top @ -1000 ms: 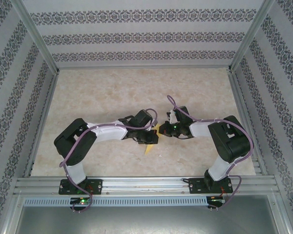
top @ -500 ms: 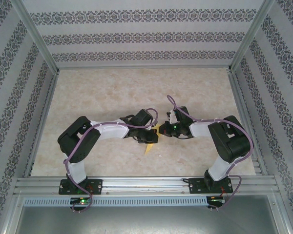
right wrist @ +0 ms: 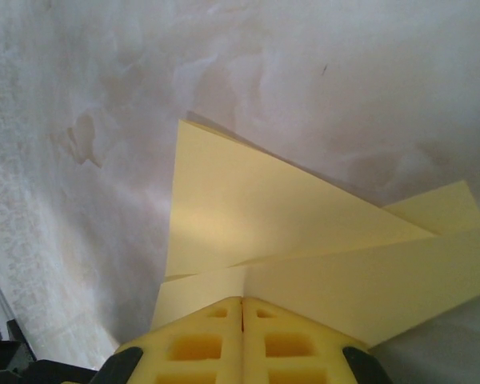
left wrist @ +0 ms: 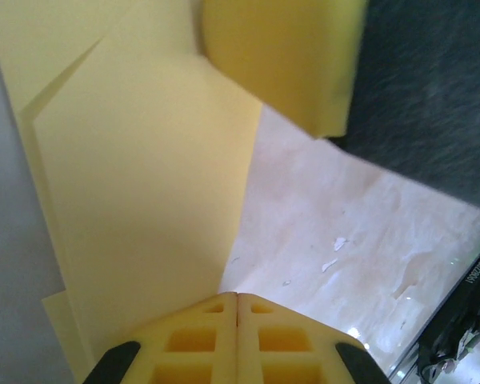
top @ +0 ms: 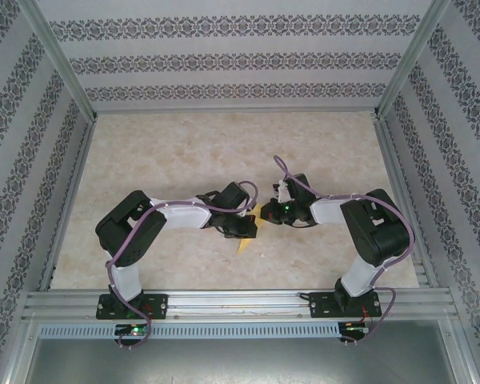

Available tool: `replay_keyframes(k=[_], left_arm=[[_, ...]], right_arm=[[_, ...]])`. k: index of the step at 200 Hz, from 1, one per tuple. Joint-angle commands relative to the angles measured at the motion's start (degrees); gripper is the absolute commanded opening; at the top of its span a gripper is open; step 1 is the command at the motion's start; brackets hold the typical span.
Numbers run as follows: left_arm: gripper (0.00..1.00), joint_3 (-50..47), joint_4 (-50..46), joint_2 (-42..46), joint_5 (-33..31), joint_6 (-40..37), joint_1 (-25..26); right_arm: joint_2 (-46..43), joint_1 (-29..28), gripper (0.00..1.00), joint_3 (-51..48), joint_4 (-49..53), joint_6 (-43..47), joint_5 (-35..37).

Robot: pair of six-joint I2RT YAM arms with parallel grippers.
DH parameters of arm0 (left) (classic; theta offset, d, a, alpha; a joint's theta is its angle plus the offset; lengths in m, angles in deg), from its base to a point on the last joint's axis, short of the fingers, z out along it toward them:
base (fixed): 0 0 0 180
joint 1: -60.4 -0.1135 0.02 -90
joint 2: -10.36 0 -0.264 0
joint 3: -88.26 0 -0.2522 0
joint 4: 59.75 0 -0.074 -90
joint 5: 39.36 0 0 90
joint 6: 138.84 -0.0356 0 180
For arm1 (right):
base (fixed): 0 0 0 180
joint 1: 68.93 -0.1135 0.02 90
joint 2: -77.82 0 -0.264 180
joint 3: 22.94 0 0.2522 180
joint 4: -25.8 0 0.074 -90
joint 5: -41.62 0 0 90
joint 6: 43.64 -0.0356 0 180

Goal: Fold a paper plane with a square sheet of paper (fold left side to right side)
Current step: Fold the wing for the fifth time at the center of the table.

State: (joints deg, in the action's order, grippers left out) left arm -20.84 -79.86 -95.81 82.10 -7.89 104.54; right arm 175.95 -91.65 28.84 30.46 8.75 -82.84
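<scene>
The square sheet of paper [top: 242,244] lies folded into a narrow pointed shape on the table's middle, mostly hidden under the two gripper heads. My left gripper [top: 248,227] comes from the left, shut, its tips at the paper's edge. My right gripper [top: 266,213] comes from the right, also shut. In the left wrist view the folded yellow layers [left wrist: 144,184] lie left of my shut left gripper [left wrist: 238,294], with a right finger [left wrist: 284,56] above. In the right wrist view my right gripper [right wrist: 242,299] rests its tips on the paper [right wrist: 248,208] where two flaps meet.
The pale marbled table [top: 184,152] has free room behind and to both sides of the arms. Patterned walls and metal frame rails [top: 232,300] close in the workspace on all sides.
The left arm's elbow has shifted a little to the right and its gripper has crept slightly along the paper. The right arm and the paper look unmoved.
</scene>
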Motion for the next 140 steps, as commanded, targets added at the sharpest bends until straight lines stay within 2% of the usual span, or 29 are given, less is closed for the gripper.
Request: replay_keyframes(k=[1,140], left_arm=[[0.05,-1.59,2.24,-1.10,1.14,0.37,-0.46],[0.05,-8.06,3.39,2.30,2.67,2.02,0.72]], right_arm=[[4.48,-0.13,0.00,-1.02,5.54,1.50,5.35],[5.83,1.27,0.00,-0.67,7.78,2.18,6.16]])
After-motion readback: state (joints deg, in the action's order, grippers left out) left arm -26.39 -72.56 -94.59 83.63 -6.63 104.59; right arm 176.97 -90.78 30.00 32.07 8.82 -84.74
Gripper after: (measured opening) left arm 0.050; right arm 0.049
